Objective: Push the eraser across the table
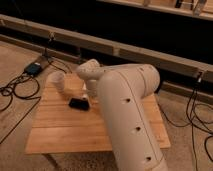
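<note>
The eraser [78,103], a small flat black block, lies on the light wooden slatted table [55,132], left of its middle. My gripper [90,96] comes down from the white wrist [89,71] just to the right of the eraser, close beside it or touching it. My large white arm [127,115] covers much of the right half of the tabletop and hides most of the gripper.
A whitish rounded object [58,80] stands at the table's far left corner, behind the eraser. Cables and a small blue box [34,68] lie on the floor to the left. More cables [197,112] hang at the right. A dark wall runs behind.
</note>
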You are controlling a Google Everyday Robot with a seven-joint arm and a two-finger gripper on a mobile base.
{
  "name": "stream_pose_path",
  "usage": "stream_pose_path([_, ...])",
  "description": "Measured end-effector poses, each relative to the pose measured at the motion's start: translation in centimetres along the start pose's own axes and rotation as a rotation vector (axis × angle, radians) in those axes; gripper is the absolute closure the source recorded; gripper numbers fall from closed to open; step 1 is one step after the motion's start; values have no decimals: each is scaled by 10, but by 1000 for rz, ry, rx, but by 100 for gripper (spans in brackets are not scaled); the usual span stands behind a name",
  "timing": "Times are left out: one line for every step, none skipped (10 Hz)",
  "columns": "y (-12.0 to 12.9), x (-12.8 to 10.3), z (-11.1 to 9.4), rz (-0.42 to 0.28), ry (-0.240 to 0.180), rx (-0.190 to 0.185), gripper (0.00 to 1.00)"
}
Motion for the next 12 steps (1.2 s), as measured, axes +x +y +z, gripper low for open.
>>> stream_pose_path([1,-1,2,-3,0,10,35])
stream_pose_path([4,-2,4,-11,2,24,35])
stream_pose_path([7,-3,5,-18,1,32,35])
stream_pose_path([15,-6,6,-30,-3,35,35])
stream_pose_path([21,-8,6,-38,-7,32,35])
stream_pose_path([25,-11,5,-44,-14,28,35])
stream_pose_path([31,-14,4,-50,-21,22,35])
stream_pose_path([37,-19,2,-53,-33,13,35])
stream_pose_path([39,-21,1,-54,-38,8,35])
stream_pose_path([43,-24,0,-57,-47,2,35])
stream_pose_path([47,-26,-1,-58,-54,-5,35])
stream_pose_path([51,-28,-1,-60,-59,-13,35])
